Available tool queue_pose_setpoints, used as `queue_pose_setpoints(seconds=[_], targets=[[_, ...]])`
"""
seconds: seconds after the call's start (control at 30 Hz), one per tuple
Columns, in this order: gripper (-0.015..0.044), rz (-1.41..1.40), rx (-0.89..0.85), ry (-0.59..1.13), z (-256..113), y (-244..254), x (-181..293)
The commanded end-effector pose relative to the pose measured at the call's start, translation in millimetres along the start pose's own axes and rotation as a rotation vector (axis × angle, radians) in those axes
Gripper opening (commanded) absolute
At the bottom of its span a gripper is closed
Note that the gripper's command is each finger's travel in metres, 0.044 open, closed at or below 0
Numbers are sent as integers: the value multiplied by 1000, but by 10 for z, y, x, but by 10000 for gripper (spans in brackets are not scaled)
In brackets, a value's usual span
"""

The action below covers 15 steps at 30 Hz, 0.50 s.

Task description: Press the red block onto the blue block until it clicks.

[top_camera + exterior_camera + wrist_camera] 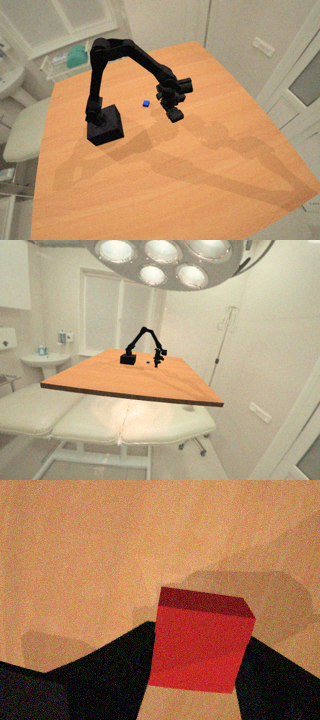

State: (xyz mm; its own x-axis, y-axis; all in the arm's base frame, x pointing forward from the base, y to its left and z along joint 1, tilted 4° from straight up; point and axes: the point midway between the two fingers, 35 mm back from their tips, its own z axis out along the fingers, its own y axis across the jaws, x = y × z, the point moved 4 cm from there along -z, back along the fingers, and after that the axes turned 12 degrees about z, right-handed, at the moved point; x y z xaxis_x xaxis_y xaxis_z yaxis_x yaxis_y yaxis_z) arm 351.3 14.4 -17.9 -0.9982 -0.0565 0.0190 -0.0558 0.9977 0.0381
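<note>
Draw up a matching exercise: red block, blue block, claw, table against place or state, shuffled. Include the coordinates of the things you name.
1. Red block (168,117) (200,647)
2. Blue block (146,103) (148,362)
3. Claw (169,112) (156,365) (196,639)
4. Table (116,201) (116,380)

A. Wood-coloured, under the arm's base
B. Shut on a block
C. Between two black fingers
D. Unheld, between the arm's base and the claw in the top view

Pairs: 1-C, 2-D, 3-B, 4-A

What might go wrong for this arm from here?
The red block sits skewed between the end effector's fingers, so it might twist or slip when lifted. The blue block is small and stands apart, so a slightly off-centre press could miss the click or push it away.
</note>
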Motion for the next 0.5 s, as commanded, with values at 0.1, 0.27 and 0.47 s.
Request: queue_pose_setpoints(seconds=[0.1,0.27,0.47], targets=[[0,3,-4,-2,-28,6,-8],[0,3,-4,-3,-243,9,-38],[0,8,-3,-4,-509,17,-49]])
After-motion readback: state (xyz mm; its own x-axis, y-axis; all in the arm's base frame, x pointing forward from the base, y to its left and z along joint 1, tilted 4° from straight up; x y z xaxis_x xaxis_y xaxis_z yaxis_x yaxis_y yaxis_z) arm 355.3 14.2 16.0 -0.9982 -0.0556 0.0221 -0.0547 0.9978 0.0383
